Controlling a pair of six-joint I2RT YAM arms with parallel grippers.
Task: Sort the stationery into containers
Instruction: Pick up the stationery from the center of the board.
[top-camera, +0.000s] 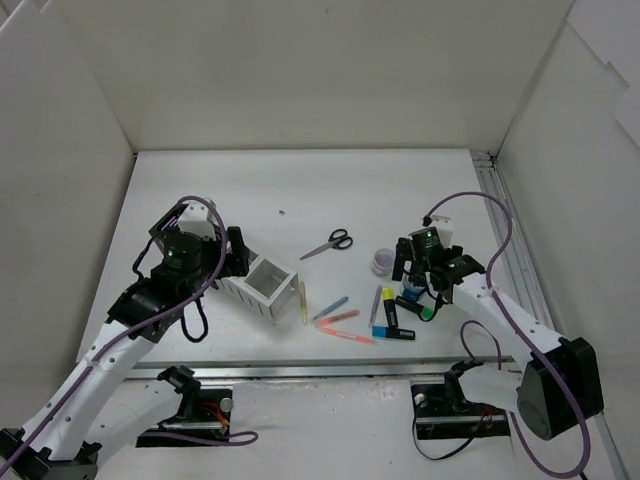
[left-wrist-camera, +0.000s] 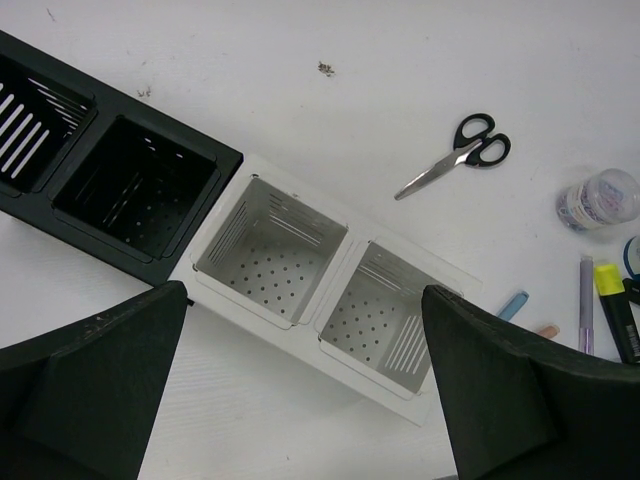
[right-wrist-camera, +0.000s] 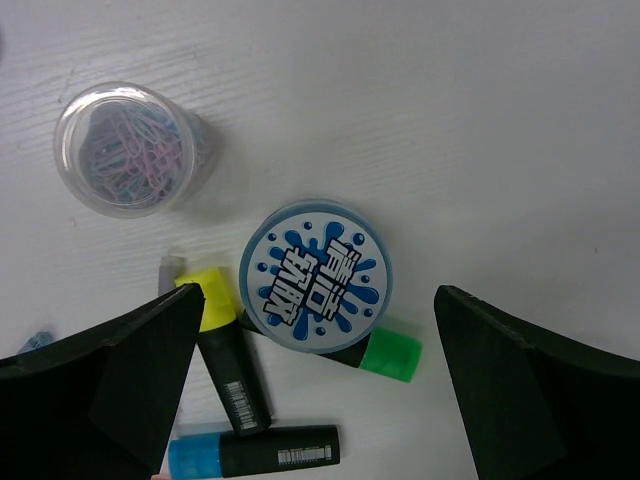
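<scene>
The organiser boxes (top-camera: 262, 283) lie at centre left; the left wrist view shows two black boxes (left-wrist-camera: 135, 195) and two empty white ones (left-wrist-camera: 270, 250). My left gripper (left-wrist-camera: 305, 385) hovers open above the white boxes. My right gripper (right-wrist-camera: 315, 385) is open and empty above the blue round roll (right-wrist-camera: 315, 277), which rests just behind a green highlighter (right-wrist-camera: 392, 355). A yellow highlighter (right-wrist-camera: 225, 350) and a blue highlighter (right-wrist-camera: 255, 452) lie beside it. The clear jar (right-wrist-camera: 125, 150) holds paper clips. Scissors (top-camera: 330, 243) and thin pens (top-camera: 335, 315) lie on the table between the arms.
White walls enclose the table on the left, back and right. A metal rail (top-camera: 515, 250) runs along the right side. A small dark speck (top-camera: 283, 211) lies behind the scissors. The table's front edge (top-camera: 300, 370) is just past the pens.
</scene>
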